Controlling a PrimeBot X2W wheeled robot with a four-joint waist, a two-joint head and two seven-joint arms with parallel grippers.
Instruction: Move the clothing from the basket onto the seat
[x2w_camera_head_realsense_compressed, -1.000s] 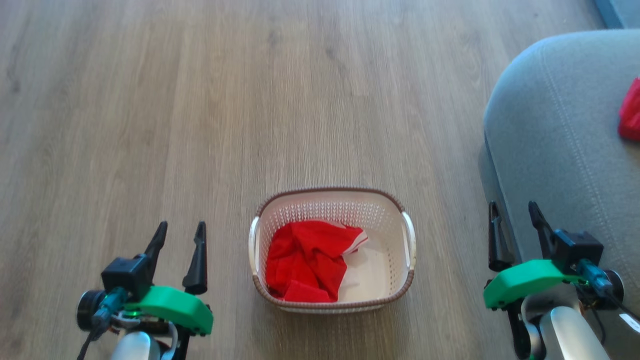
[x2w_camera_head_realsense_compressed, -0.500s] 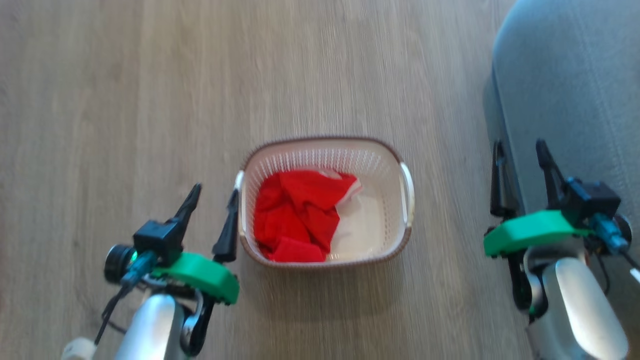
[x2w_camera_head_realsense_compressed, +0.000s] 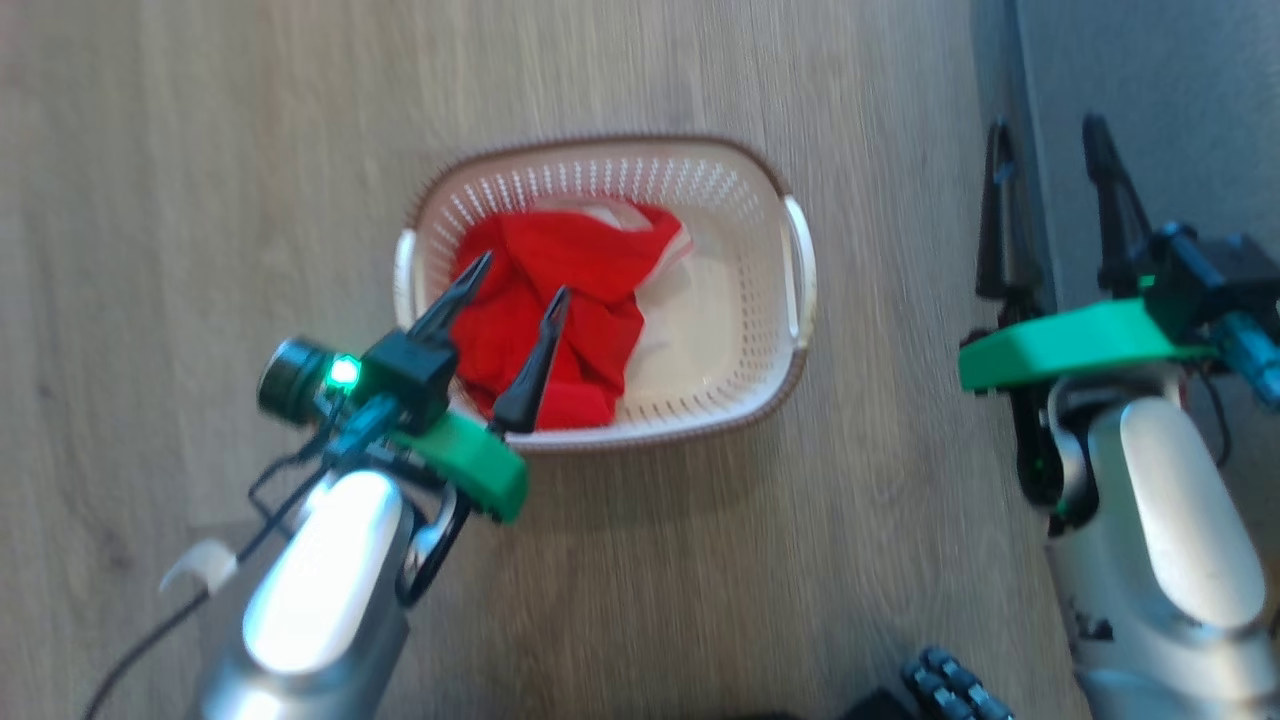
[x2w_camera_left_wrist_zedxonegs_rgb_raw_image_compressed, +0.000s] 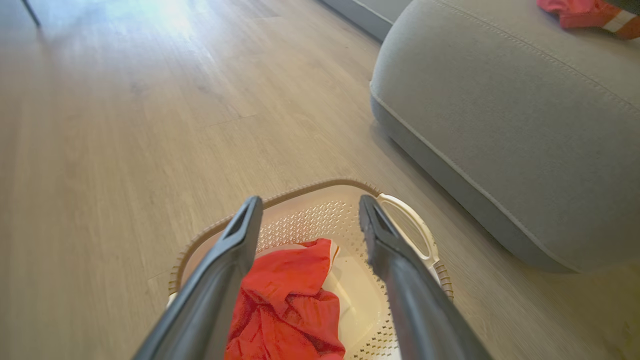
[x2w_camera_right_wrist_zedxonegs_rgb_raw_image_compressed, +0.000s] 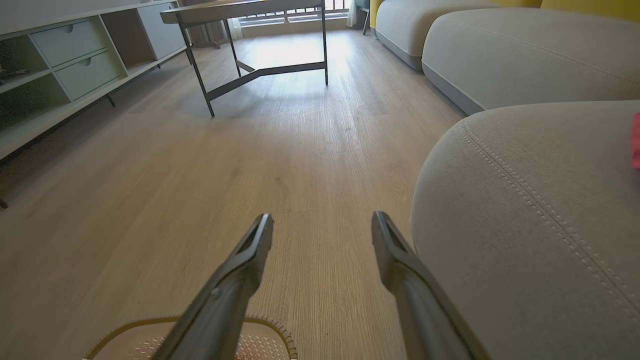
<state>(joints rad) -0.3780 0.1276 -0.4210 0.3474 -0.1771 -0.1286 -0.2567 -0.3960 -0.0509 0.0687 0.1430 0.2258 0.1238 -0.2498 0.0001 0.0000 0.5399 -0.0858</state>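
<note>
Pale wood-plank floor (x2w_camera_head_realsense_compressed: 200, 150) runs under everything. Nearest the robot, the left gripper (x2w_camera_head_realsense_compressed: 523, 275) reaches over the near left edge of the basket (x2w_camera_head_realsense_compressed: 720, 190). Its two dark fingers are spread apart and empty, poised above the clothing (x2w_camera_head_realsense_compressed: 580, 250); whether the tips touch the fabric cannot be told. The clothing is a crumpled bright red heap with a strip of white trim. It lies in the left part of the cream, hole-patterned basket, whose right part shows a bare bottom. Well apart from the basket, the right gripper (x2w_camera_head_realsense_compressed: 1045, 124) hangs with fingers also spread and empty, at the edge of the seat (x2w_camera_left_wrist_zedxonegs_rgb_raw_image_compressed: 500, 125), a large grey cushion with a stitched seam. Farther along the seat lies a red garment (x2w_camera_left_wrist_zedxonegs_rgb_raw_image_compressed: 575, 10). Beyond stand a dark-legged table (x2w_camera_right_wrist_zedxonegs_rgb_raw_image_compressed: 240, 7) and a low drawer unit (x2w_camera_right_wrist_zedxonegs_rgb_raw_image_compressed: 75, 55).
</note>
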